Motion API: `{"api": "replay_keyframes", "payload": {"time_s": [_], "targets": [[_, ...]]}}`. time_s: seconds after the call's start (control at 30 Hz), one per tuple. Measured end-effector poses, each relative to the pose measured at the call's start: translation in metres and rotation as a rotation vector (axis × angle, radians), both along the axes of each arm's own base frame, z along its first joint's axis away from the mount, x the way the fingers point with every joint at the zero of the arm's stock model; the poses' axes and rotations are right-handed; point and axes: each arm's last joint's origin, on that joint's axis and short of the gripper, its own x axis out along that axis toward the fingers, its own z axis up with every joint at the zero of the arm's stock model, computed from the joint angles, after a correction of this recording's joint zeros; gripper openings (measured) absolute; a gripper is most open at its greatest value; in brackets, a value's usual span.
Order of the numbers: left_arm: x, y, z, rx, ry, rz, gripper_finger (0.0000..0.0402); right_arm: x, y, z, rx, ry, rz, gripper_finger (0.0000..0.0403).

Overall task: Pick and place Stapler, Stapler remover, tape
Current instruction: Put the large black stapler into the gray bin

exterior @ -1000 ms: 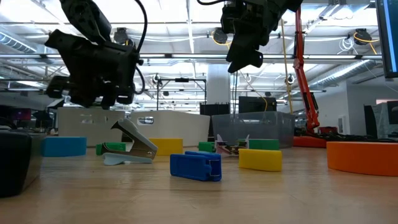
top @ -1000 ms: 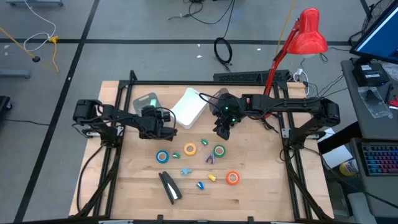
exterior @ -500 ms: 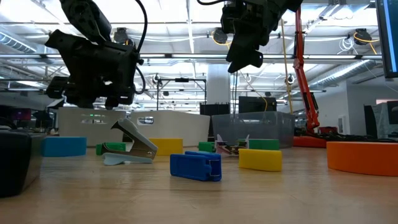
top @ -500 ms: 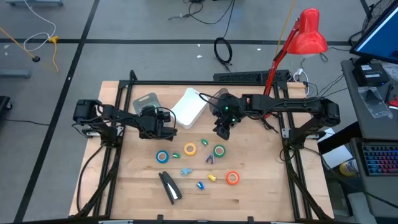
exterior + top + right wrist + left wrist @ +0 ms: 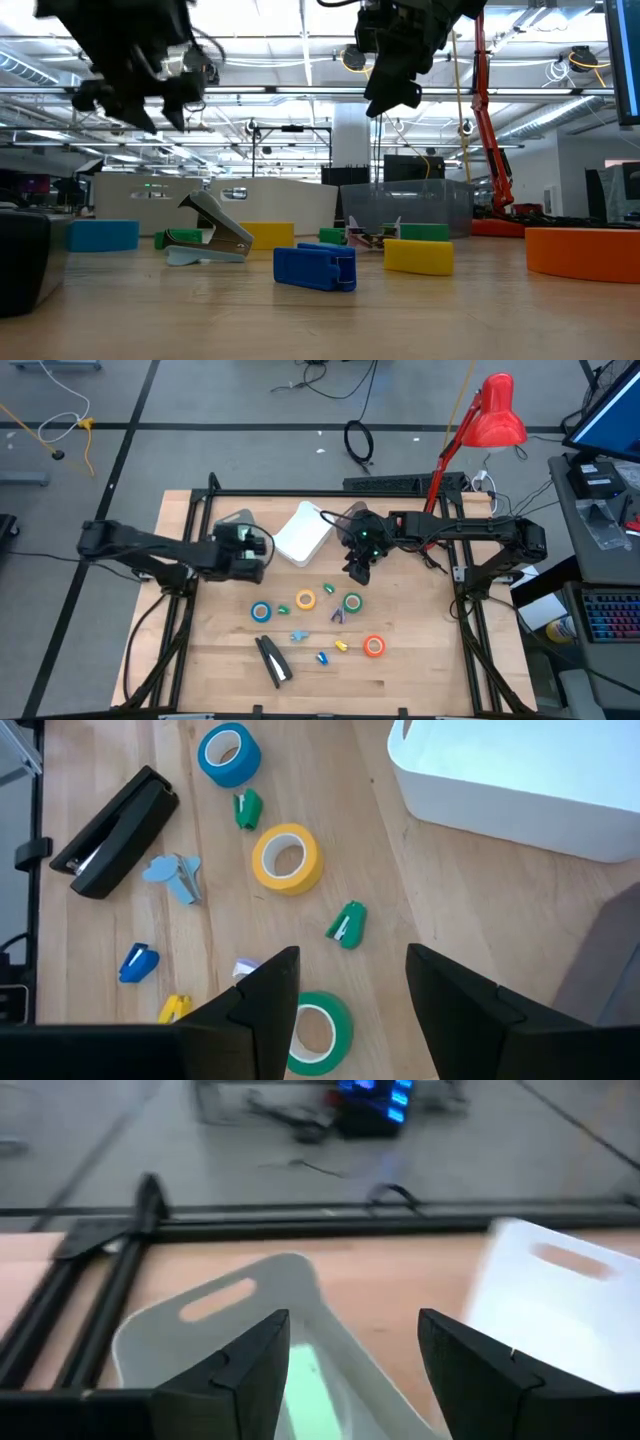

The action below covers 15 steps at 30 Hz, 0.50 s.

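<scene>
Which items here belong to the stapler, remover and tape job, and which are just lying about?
Job items:
- stapler
- staple removers, e.g. light blue one
- blue tape
- yellow tape
- green tape
- orange tape
- one white bin and two grey bins, likely the drop-off

Lying about:
- red lamp
- floor cables

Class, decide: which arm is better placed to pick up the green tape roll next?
The right. Its open hand hovers nearly above the green tape roll, while the left hand sits by the grey bin.
</scene>
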Motion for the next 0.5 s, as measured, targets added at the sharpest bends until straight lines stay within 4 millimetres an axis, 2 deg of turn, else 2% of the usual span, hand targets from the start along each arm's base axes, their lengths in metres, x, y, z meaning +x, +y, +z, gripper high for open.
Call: {"api": "replay_keyframes", "payload": {"time_s": [0.2,0.37,0.5], "targets": [[-0.010,-0.023,0.029,-0.118,-0.084,-0.315,0.0225,-0.001,0.000,-0.001,-0.048,0.004,0.061,0.0180],[0.000,-0.044,0.041,-0.192,-0.176,-0.577,0.0225,-0.006,0.001,-0.004,-0.087,0.057,0.127,0.0180],[0.011,-0.059,0.042,-0.235,-0.258,-0.670,0.0225,-0.010,0.001,-0.007,-0.116,0.101,0.185,0.0180]]}}
